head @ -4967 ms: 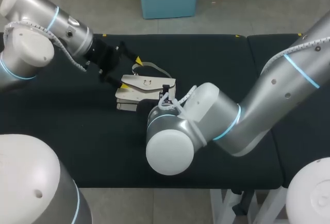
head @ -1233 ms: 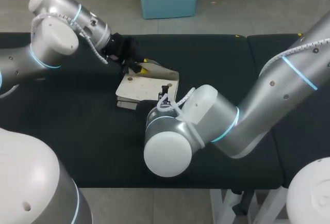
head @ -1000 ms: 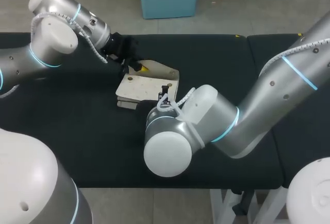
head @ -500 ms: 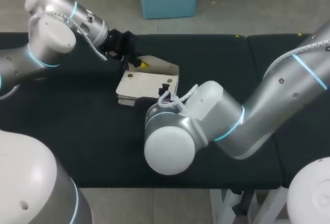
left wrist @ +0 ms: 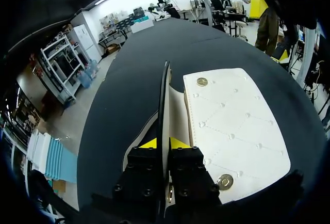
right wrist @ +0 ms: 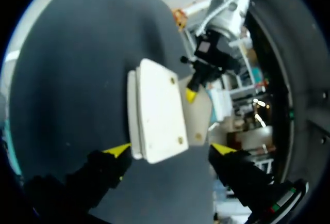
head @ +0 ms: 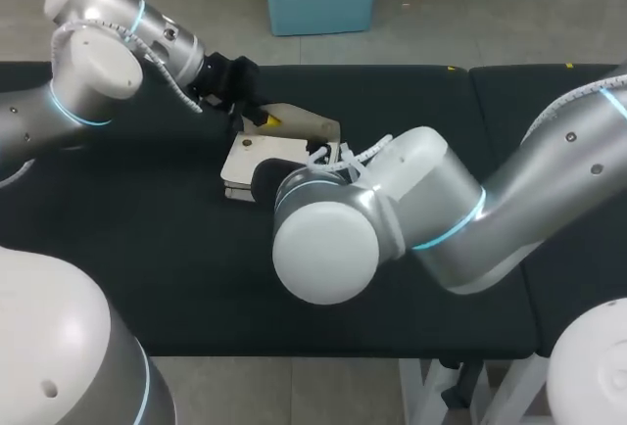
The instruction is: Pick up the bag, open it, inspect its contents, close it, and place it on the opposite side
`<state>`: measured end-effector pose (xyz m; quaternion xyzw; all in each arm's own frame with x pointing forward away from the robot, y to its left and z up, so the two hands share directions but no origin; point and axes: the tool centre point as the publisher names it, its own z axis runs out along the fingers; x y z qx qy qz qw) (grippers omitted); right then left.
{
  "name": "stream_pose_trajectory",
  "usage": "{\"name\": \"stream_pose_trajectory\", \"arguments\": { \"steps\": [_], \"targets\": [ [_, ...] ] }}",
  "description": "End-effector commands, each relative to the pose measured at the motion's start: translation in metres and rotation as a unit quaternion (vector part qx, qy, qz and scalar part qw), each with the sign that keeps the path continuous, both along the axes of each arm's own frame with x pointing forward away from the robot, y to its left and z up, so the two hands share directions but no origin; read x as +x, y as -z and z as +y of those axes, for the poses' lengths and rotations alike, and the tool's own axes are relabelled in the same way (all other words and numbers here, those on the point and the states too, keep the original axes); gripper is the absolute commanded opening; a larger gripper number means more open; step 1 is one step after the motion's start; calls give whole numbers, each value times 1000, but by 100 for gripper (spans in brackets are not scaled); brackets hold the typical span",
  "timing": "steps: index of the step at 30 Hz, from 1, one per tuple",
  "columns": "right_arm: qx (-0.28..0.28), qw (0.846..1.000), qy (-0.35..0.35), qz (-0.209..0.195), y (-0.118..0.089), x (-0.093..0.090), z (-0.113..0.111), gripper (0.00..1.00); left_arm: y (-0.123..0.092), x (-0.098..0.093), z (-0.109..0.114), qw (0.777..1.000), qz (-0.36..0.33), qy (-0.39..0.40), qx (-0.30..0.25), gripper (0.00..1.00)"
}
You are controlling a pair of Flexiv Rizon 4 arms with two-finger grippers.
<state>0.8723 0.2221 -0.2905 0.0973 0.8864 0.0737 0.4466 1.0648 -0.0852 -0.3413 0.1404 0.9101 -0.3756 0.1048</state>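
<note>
A white quilted bag [head: 257, 157] lies on the black table [head: 147, 249], left of the middle. My left gripper [left wrist: 164, 143] is shut on the thin edge of the bag's flap [left wrist: 165, 100], which it holds raised, so the beige inside [right wrist: 198, 118] shows. In the head view the left gripper [head: 257, 117] sits at the bag's far edge. My right gripper [right wrist: 171, 149] is open wide, with the bag's near end [right wrist: 157, 111] just ahead of its spread tips, apart from both. In the head view my right arm's wrist [head: 333, 234] hides that gripper and the bag's right part.
The front panel carries two brass snaps [left wrist: 202, 81]. Bare black tabletop [head: 509, 121] lies to the right and in front of the bag.
My right gripper has gone from shut to wide open and its wrist has shifted over the bag's right side. My left gripper has shut on the flap's edge and raised the flap.
</note>
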Motion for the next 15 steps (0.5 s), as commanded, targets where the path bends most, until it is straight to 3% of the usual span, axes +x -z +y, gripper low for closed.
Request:
{"name": "stream_pose_trajectory", "arguments": {
  "steps": [1, 2, 3, 4, 12, 15],
  "targets": [
    [5, 1000, 4, 10, -8, 2, 1, 43, 0, 0, 0, 1000, -1, 0, -1, 0],
    [6, 1000, 6, 14, -9, 3, 3, 33, 0, 0, 0, 1000, -1, 0, -1, 0],
    [6, 1000, 8, 16, -10, 5, 4, 13, -1, -2, -1, 1000, -4, -4, -6, 0],
    [10, 1000, 9, 22, -10, 6, 4, 0, -4, -4, -1, 1000, -12, -3, -8, 0],
    [-2, 997, 10, 83, -18, 11, 7, 0, -31, -15, -6, 999, -37, -9, -25, 0],
    [-1, 997, 9, 80, -19, 10, 8, 0, -40, -15, -8, 999, -44, -7, -21, 0]
  ]
}}
